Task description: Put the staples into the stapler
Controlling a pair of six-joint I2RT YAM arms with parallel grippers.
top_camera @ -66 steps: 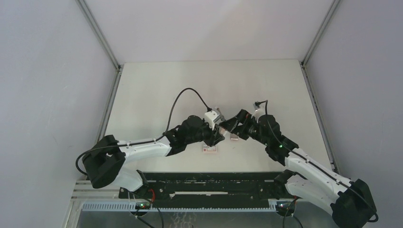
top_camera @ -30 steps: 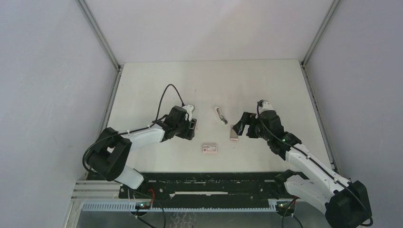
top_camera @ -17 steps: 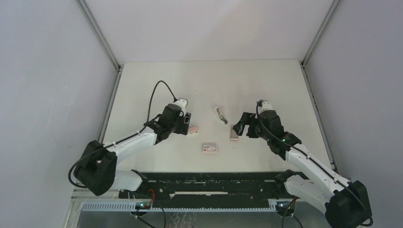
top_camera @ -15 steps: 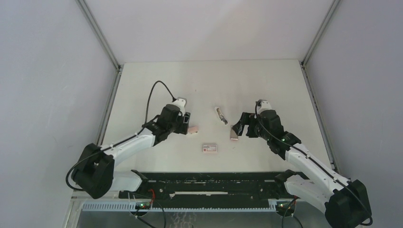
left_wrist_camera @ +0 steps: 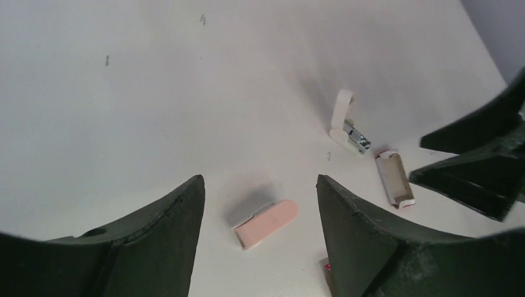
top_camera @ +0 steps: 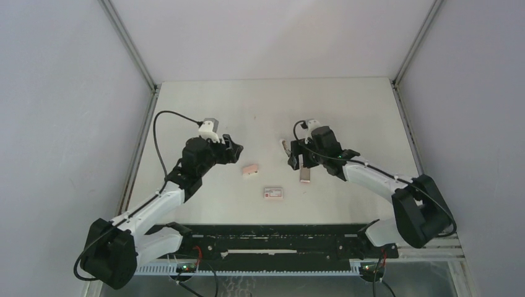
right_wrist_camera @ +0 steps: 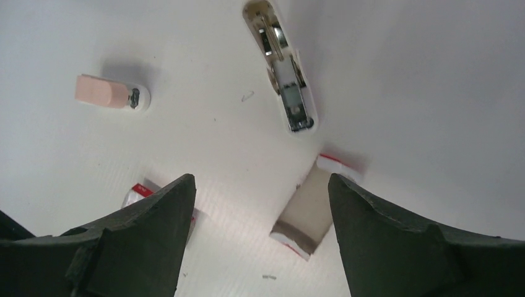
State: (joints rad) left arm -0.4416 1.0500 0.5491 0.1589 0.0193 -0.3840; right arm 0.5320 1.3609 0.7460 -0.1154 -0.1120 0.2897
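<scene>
In the top view the right gripper [right_wrist_camera: 261, 179] half hides the stapler [right_wrist_camera: 286, 86]. The red label on the white box [top_camera: 272, 193] is too small to read. The left gripper [left_wrist_camera: 259, 184] has backed left off the pink piece [left_wrist_camera: 266, 224], and the right has swung left toward the stapler. The right stands open, the left partly open, both empty. The staples [right_wrist_camera: 305, 211] lie on the table [top_camera: 204, 111] just near-right of the stapler.

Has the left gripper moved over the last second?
Yes. The left gripper has drawn back leftward and up-table, farther from the red-labelled box, which has stayed put, leaving the pink piece behind.
</scene>
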